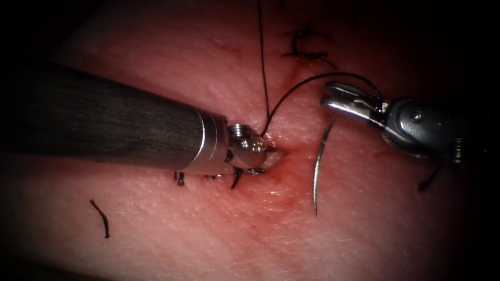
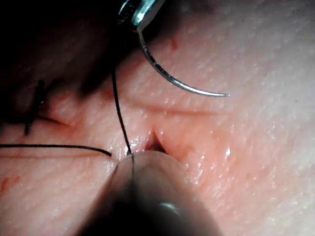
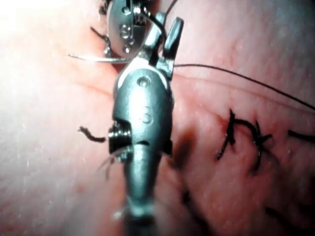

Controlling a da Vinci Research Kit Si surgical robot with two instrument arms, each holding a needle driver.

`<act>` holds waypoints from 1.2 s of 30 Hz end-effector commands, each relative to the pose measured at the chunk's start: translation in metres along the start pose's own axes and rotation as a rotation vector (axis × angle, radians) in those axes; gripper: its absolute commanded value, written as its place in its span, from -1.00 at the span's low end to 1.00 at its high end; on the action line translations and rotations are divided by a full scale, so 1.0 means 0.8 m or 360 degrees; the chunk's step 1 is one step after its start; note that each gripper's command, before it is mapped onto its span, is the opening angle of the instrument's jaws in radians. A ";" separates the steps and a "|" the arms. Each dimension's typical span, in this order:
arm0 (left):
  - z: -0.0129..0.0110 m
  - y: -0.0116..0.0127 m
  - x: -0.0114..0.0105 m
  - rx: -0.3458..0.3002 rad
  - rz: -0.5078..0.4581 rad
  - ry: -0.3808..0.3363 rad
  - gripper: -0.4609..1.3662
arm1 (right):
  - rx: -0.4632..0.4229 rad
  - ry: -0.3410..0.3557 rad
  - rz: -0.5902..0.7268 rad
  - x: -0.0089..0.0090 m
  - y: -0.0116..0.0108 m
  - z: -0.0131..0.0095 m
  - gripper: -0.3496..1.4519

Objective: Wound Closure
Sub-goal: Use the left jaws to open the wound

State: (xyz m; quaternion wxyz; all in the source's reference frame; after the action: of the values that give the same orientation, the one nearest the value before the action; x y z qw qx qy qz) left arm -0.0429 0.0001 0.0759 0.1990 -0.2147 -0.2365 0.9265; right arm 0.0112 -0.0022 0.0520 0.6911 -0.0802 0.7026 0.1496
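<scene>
The tissue (image 1: 219, 67) has its cut running past my left tool (image 1: 264, 156), whose tip presses on the cut and puckers it. Its jaws look shut on the tissue at the cut's edge; the thread (image 1: 264, 78) meets the tissue just beside the tip. My right tool (image 1: 327, 97) hovers right of the cut, holding the curved needle near its blunt end. The curved needle (image 1: 319, 166) hangs above the tissue right of the cut, out of the tissue, its blunt end at the jaws. A second strand arcs from the cut over to the right tool.
Finished stitches (image 1: 304, 49) cross the cut further back, and more knots (image 1: 179, 178) sit beside the left shaft. A loose cut end of thread (image 1: 100, 217) lies at lower left. Red fluid (image 1: 278, 179) wets the tissue around the cut.
</scene>
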 end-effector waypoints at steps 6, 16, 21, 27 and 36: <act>-0.0001 0.0000 0.0000 0.0009 0.0001 0.0001 0.68 | 0.0000 0.0009 -0.0247 -0.0004 0.0019 0.0013 -1.00; 0.0001 0.0001 0.0001 -0.0004 -0.0007 0.0001 0.80 | -0.0013 0.0037 -0.0368 -0.0032 0.0032 0.0013 -1.00; 0.0001 0.0001 0.0001 -0.0005 -0.0007 0.0001 0.82 | -0.0015 0.0056 -0.0393 -0.0048 0.0022 0.0011 -1.00; 0.0001 0.0001 0.0002 -0.0004 -0.0007 0.0001 0.83 | -0.0014 0.0075 -0.0425 -0.0050 0.0014 0.0017 -1.00; 0.0001 0.0001 0.0002 -0.0004 -0.0007 0.0001 0.91 | -0.0022 0.0081 -0.0441 -0.0056 0.0012 0.0031 -1.00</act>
State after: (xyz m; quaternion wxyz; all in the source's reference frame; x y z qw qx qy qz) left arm -0.0431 0.0001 0.0759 0.2001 -0.2158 -0.2424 0.9244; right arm 0.0135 -0.0010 0.0567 0.6869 -0.1836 0.7011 0.0546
